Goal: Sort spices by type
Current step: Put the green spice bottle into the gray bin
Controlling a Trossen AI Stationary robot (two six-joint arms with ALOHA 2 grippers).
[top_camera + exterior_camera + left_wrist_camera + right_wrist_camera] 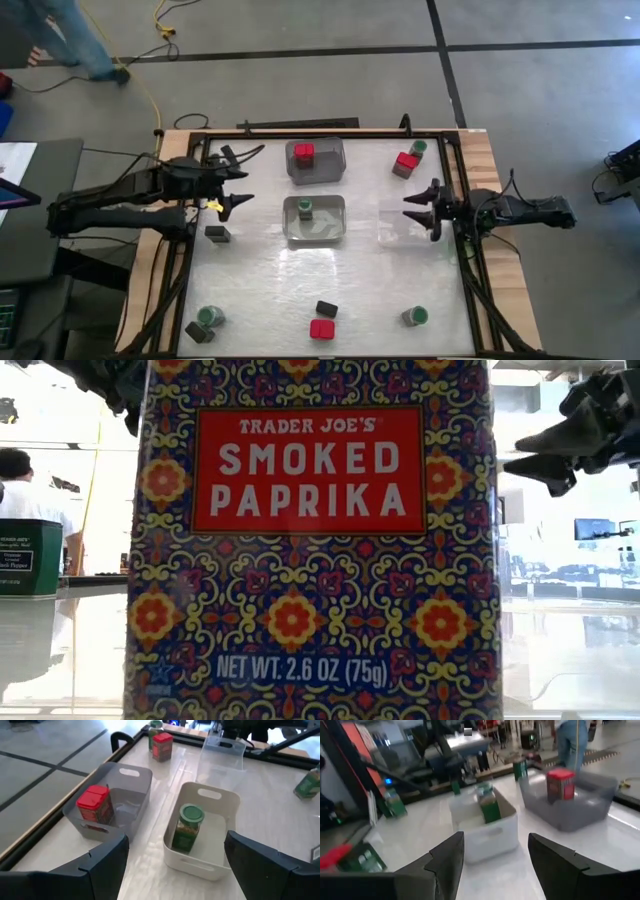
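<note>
L gripper (243, 197) hovers over table's (260, 290) left side, fingers spread wide, nothing held; R gripper (412, 208) over right side, jaws apart, also empty. Both point inward toward the bins.

Grey bin (338, 170) at far centre holds one red-topped tin (304, 153), upright, long axis vertical. White bin (334, 232) just nearer holds one green-lidded jar (304, 208), upright, lid up. A clear bin (410, 228) sits by R gripper, hard to make out.

Loose spices: red tin (405, 163) + green jar (418, 148) touching at far right corner; dark tin (217, 234) near L gripper, upright, long axis vertical. Near edge: green jar (209, 317) beside a dark tin (199, 332) at left, dark tin (326, 309) just behind red tin (322, 329) at centre, green jar (415, 316) at right.

Low view filled by paprika tin (310, 540), upright, label facing cam.
</note>
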